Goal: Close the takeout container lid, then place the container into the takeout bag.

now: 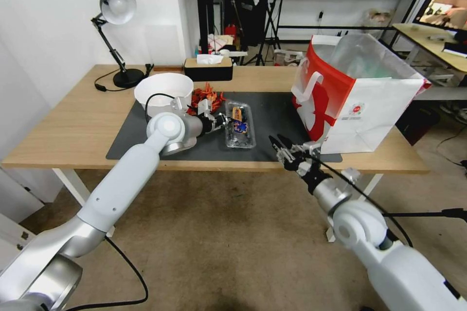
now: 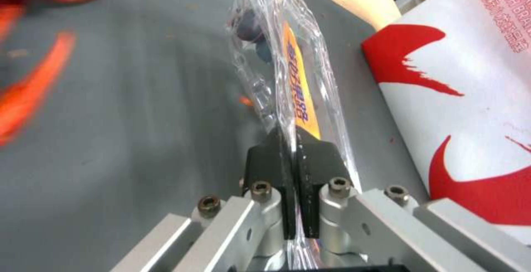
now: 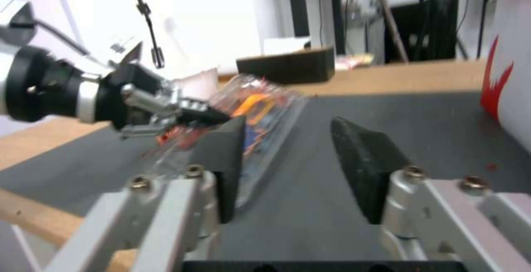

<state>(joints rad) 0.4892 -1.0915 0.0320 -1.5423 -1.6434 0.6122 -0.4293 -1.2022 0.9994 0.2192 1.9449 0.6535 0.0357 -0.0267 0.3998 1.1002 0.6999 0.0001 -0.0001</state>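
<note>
Takeout container (image 1: 240, 126): clear plastic clamshell, centre of the head view, held tilted over the dark mat (image 1: 272, 112) between the white bowl (image 1: 163, 90) and the takeout bag (image 1: 360, 92). Blueberries inside are dim behind glare; the lid (image 2: 298, 81) with its yellow-and-blue label is seen edge-on in the left wrist view, and whether it is fully shut against the berry half cannot be told.

Left gripper (image 1: 224, 121): just left of the container in the head view, fingers (image 2: 265, 168) clenched on a thin plastic edge of the clamshell; which half they pinch is not clear.

Right gripper (image 1: 281, 145): lower centre-right of the head view, over the front edge of the mat, apart from the container; fingers (image 3: 365, 160) partly open, grasping nothing. In the right wrist view its left finger covers part of the container.

Takeout bag: white paper with red side, upright at right of the head view on the wooden worktop (image 1: 73, 126), mouth open, clear liner showing; its far side is cut by the handle and liner.

Orange-red scraps (image 1: 206, 95): heap beside the bowl, partly hidden by the left gripper, kind unclear.

Desk lamp (image 1: 114, 34) and tissue box (image 1: 208, 68): at the rear of the worktop.
</note>
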